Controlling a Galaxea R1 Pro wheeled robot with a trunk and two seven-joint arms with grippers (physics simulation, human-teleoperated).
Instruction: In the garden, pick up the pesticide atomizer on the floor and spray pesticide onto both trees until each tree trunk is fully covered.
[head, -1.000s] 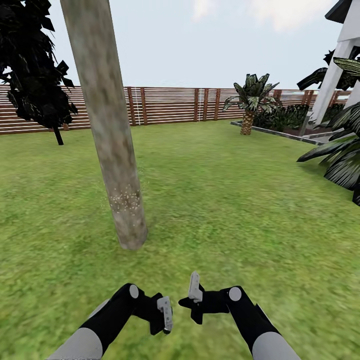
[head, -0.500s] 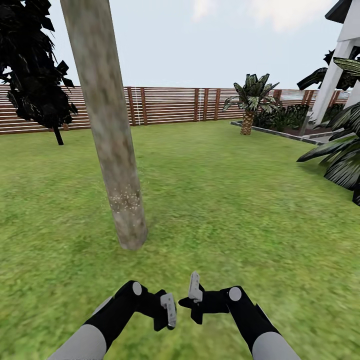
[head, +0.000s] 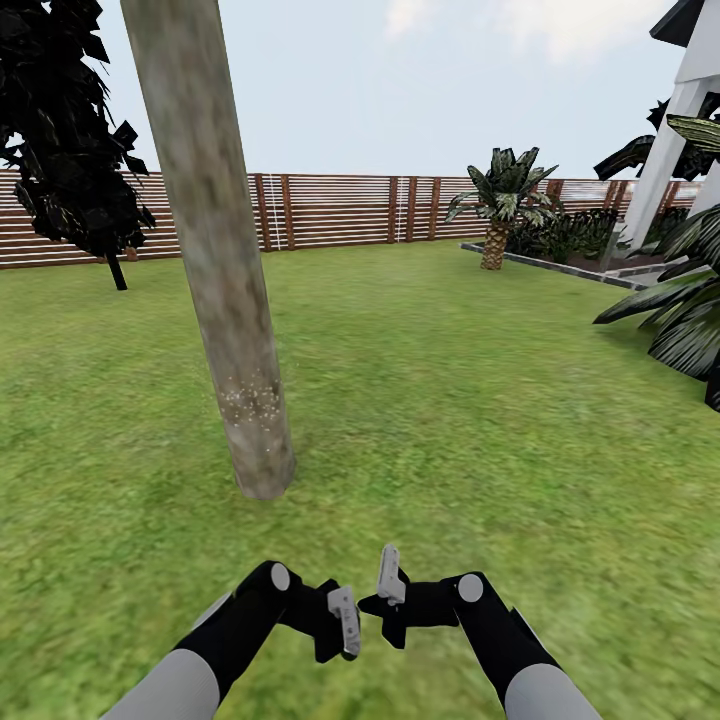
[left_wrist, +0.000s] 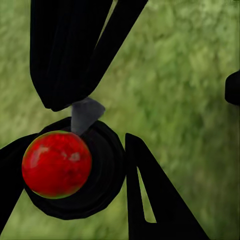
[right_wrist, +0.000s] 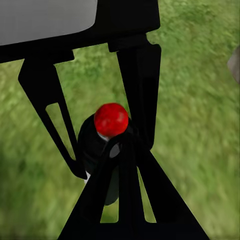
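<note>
Low in the head view the left tool (head: 345, 625) and the right tool (head: 388, 592) hang close together over the lawn (head: 480, 400), fingertips almost meeting. From that camera neither tool's opening can be judged, and the atomizer itself cannot be made out between them.

In the left wrist view, the pesticide atomizer (left_wrist: 75, 172) sits just under the left tool (left_wrist: 107, 120): a black round body with one glossy red ball and a small grey nozzle. The dark fingers (left_wrist: 155, 200) flank it, yet whether they pinch it or stand apart from it cannot be told.

The right wrist view looks past the right tool (right_wrist: 105, 135), whose slotted fingers (right_wrist: 50, 110) are drawn close together, with the same atomizer (right_wrist: 102, 150) seen between them against grass.

One tree trunk (head: 215, 250), pale and mottled with white specks low down, rises ahead-left, its crown cut off by the frame. Beyond stand one fence (head: 340, 208), one dark conifer (head: 60, 130), one short palm (head: 498, 200), and white posts (head: 670, 130) partly cropped.
</note>
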